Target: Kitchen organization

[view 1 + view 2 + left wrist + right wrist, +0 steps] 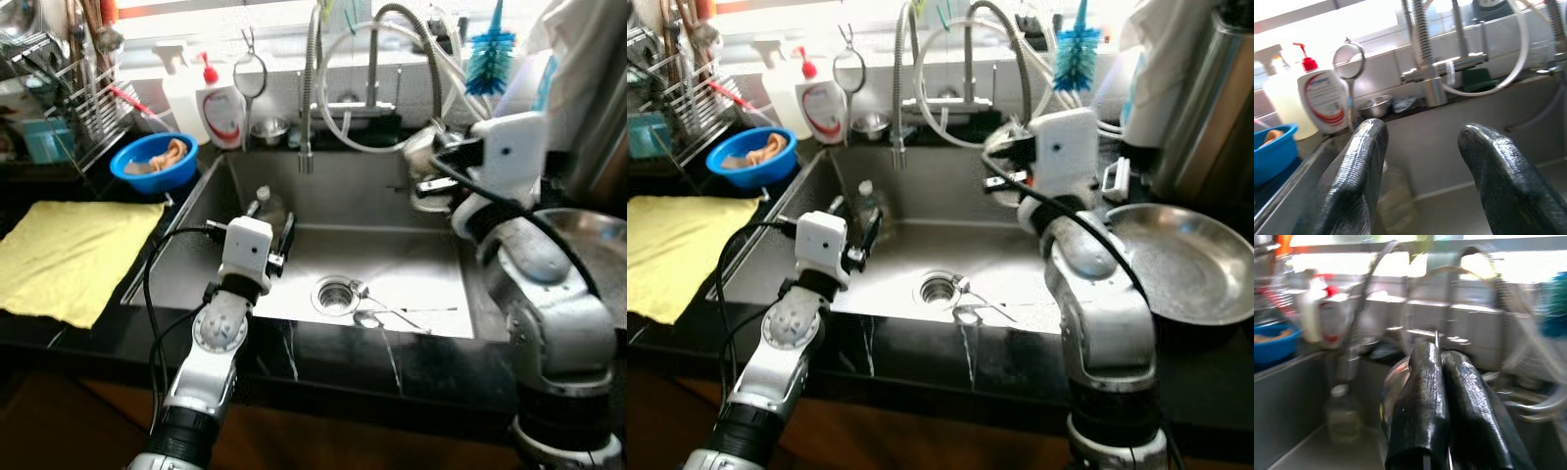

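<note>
My left gripper [271, 223] hangs open over the left part of the steel sink [411, 264], with nothing between its fingers [1359, 166]. Just beyond it a clear plastic bottle [265, 205] stands against the sink's back wall. My right gripper [1439, 355] is raised above the sink's right side and is shut on the thin rim of a small shiny metal bowl [1393, 396]. Two spoons [387, 308] lie on the sink floor beside the drain [333, 294].
A large steel pan [1185, 259] rests on the right counter. On the left counter lie a yellow cloth [69, 255] and a blue bowl [152, 162]. Soap bottles [223, 108], a spring faucet [309, 88] with hoses and a dish rack [59, 98] line the back.
</note>
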{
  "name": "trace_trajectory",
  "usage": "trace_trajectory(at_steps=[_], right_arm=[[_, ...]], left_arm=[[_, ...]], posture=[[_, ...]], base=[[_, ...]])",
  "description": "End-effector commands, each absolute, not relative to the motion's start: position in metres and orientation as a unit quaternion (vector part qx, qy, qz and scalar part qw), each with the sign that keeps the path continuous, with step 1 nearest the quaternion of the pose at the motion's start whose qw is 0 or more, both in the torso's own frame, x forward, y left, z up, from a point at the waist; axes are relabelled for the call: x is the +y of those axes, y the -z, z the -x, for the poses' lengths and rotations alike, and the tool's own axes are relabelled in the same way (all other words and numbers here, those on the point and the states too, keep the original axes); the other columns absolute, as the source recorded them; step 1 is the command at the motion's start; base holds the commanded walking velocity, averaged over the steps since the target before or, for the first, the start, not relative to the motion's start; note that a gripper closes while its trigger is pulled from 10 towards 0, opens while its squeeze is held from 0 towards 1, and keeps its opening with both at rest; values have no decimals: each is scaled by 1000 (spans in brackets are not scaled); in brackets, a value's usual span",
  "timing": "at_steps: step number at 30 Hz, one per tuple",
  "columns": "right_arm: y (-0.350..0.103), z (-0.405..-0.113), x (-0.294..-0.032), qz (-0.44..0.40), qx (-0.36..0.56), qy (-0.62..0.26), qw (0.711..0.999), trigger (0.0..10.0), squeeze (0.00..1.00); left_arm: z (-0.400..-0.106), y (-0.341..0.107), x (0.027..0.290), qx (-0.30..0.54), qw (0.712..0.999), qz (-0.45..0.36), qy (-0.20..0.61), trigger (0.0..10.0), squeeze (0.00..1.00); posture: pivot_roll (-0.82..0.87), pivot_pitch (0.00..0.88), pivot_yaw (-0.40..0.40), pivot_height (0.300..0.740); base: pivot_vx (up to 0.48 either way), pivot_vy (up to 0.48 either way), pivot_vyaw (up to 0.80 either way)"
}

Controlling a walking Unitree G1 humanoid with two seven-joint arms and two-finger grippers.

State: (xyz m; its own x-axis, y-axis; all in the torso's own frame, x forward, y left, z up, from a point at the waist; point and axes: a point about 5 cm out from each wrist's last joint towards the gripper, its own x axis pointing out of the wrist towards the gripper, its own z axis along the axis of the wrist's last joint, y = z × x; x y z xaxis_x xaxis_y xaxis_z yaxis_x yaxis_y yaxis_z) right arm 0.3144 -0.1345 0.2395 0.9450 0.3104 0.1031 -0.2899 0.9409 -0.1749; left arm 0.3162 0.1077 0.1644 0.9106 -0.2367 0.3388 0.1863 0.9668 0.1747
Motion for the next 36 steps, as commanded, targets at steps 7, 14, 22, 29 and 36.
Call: trace_trajectory(at_steps=[7,14,22,29,36], right_arm=[[-207,-333,-123,93,-44,-194,976,10000,0],[-179,-338,-121,90,-11,-191,977,10000,0],[-161,-342,-131,81,25,-155,984,10000,0],[-156,-343,-137,79,31,-133,988,10000,0],[-155,-346,-143,71,36,-111,991,10000,0]], left_arm=[[-316,-161,113,-176,976,-76,106,10000,0],[-314,-160,111,-176,975,-77,111,10000,0],[-314,-160,109,-171,975,-77,117,10000,0],[-314,-160,110,-168,976,-76,114,10000,0],[-313,-160,111,-167,977,-76,113,10000,0]], posture=[[-273,0,110,740],[-261,0,112,740],[-255,0,113,740],[-246,0,111,740],[-241,0,115,740]], base=[[0,0,0],[0,0,0],[0,0,0],[0,0,0],[0,0,0]])
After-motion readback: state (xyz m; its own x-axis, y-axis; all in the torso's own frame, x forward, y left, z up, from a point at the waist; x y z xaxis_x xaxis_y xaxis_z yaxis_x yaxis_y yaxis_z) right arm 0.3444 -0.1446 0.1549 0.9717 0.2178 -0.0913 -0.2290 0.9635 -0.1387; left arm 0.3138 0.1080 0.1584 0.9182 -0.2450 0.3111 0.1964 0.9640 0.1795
